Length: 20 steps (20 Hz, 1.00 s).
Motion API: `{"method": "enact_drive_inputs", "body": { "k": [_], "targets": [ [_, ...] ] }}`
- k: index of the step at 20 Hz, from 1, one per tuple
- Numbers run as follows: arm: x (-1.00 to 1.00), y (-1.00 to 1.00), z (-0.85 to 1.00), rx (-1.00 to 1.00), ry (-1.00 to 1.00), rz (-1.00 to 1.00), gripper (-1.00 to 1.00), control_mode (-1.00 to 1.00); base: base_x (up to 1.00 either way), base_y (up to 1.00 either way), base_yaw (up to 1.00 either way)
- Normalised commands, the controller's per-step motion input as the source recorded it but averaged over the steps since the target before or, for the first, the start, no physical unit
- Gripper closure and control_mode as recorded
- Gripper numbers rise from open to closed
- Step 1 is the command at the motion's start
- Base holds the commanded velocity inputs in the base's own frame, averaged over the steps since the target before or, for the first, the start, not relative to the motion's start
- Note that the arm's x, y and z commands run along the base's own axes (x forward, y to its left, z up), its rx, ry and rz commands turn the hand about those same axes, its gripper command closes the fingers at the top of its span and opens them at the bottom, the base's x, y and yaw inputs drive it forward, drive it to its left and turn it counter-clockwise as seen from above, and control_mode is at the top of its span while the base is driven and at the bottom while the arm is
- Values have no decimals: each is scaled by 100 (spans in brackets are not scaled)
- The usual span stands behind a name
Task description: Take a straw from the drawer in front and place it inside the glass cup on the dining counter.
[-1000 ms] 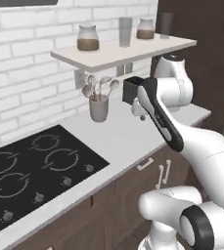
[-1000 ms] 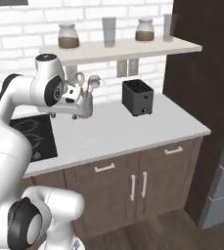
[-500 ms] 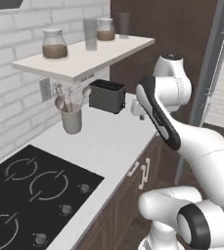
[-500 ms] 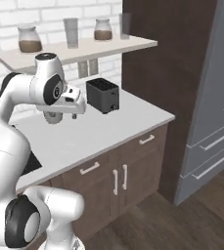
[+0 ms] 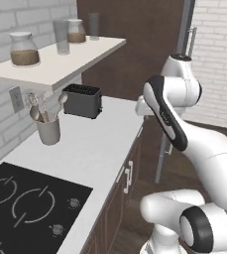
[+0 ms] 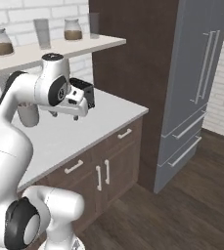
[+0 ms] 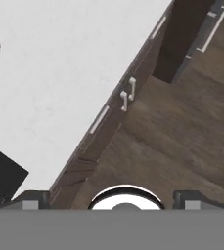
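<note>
Hovering hand (image 7: 111,199) jaws wide, above worktop (image 7: 59,73) edge.

No lettering, labels, brand marks, numbers or signs can be read anywhere in this rendered kitchen; the surfaces on show carry plain finishes only.

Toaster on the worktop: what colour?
Black toaster, clearest in the left base view.
</note>
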Motion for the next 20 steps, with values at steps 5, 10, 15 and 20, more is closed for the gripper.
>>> {"method": "enact_drive_inputs", "body": {
  "k": [5, 10, 15, 20],
  "targets": [
    [-33, -75, -26, 58, -3, -22, -100, -100, 0, 0, 0],
    [-39, -100, -71, 66, -10, -6, -100, -100, 0, 0, 0],
    [1, -63, -100, 57, -6, 0, -100, -100, 0, 0, 0],
    [44, -1, -100, 36, 0, 5, -100, -100, 0, 0, 0]
  ]
}}
